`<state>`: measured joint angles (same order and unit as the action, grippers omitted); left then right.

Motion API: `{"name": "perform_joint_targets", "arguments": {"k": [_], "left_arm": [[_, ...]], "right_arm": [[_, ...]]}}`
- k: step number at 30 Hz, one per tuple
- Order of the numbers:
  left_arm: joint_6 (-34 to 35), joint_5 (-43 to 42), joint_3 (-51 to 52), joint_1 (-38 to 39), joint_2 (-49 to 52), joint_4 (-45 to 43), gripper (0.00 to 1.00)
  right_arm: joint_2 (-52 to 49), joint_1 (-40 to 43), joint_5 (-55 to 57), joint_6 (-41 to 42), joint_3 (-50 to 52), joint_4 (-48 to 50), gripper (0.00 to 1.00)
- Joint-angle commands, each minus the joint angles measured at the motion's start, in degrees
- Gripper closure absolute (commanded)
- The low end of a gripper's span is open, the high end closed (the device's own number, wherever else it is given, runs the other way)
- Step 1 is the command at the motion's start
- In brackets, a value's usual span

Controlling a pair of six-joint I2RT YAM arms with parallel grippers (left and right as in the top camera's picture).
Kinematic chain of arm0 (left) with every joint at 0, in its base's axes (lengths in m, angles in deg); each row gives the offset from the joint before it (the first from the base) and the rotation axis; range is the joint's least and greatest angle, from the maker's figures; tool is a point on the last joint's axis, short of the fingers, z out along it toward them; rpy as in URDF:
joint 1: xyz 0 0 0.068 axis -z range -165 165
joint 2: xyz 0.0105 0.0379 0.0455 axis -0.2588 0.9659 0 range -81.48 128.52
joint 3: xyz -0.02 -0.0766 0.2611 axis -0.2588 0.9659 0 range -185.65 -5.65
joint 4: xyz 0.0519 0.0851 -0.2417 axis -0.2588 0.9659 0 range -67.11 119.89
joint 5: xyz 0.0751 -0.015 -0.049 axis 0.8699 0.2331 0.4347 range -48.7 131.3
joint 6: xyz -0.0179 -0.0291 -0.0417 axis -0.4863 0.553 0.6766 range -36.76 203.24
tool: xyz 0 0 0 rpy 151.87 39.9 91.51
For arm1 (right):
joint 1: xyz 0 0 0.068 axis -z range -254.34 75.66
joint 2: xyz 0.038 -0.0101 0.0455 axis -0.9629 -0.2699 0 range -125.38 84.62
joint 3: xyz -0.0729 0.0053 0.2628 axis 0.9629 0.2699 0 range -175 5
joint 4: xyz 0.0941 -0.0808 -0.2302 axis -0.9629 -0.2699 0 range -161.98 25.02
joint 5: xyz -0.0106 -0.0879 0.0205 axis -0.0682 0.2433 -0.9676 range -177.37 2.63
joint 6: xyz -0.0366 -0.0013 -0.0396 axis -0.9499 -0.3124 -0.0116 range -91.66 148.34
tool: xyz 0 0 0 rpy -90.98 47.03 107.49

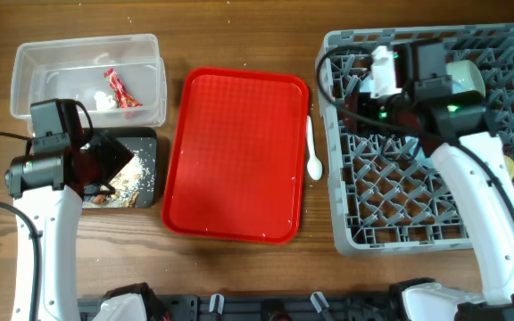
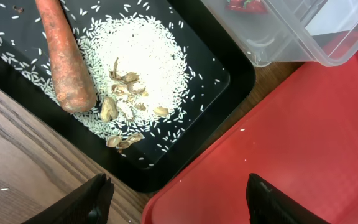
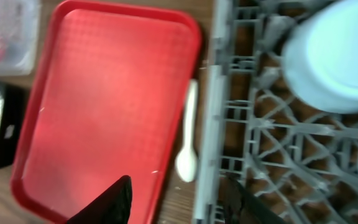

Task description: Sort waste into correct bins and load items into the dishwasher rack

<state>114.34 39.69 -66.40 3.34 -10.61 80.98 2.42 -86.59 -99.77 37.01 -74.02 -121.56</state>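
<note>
Left wrist: left gripper (image 2: 179,193) spread wide and empty, over the black tray (image 2: 235,87).
Black tray: carrot (image 2: 64,56) lies against a heap of rice scraps (image 2: 145,56).
Spoon (image 1: 312,147): on the table, between red serving tray and rack (image 1: 400,205).
Right gripper (image 3: 179,199): fingers apart, holding nothing, above the rack's left wall.
Rack, far part: pale blue plate (image 3: 340,56).
Clear tub (image 1: 87,53): red wrapper (image 1: 117,87) inside.

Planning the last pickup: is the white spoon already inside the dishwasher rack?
No, the white spoon lies on the wooden table, in the gap between the red tray and the dishwasher rack.
</note>
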Motion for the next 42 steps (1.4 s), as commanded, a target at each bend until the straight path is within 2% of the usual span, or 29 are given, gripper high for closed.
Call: {"name": "perform_joint_targets", "arguments": {"k": [1, 9, 12, 22, 35, 40, 42], "left_arm": [[-0.9, -0.26, -0.17, 0.31, 0.07, 0.04, 0.3], [-0.92, -0.24, -0.17, 0.31, 0.07, 0.07, 0.3], [-0.92, -0.26, -0.17, 0.31, 0.07, 0.09, 0.3], [-0.94, -0.24, -0.17, 0.31, 0.07, 0.09, 0.29], [-2.4, 0.2, -0.17, 0.31, 0.07, 0.09, 0.29], [-2.4, 0.2, -0.17, 0.31, 0.07, 0.09, 0.29], [-2.4, 0.17, -0.17, 0.31, 0.07, 0.09, 0.29]], "right_arm": [[-2.25, -4.24, 0.0, 0.85, -0.24, -0.24, 0.52], [-15.72, -12.9, 9.11, 5.33, -0.22, -3.04, 0.53], [-20.09, -13.18, 12.26, 9.88, -0.2, -3.48, 0.53], [-29.86, -13.18, 16.15, 11.87, -0.2, -3.04, 0.53], [-33.55, -13.18, 19.54, 16.52, 2.95, -1.05, 0.53], [-33.55, -13.18, 23.91, 17.51, 3.3, -1.03, 0.53], [-33.55, -13.18, 30.12, 19.91, 3.3, -1.44, 0.53]]}}
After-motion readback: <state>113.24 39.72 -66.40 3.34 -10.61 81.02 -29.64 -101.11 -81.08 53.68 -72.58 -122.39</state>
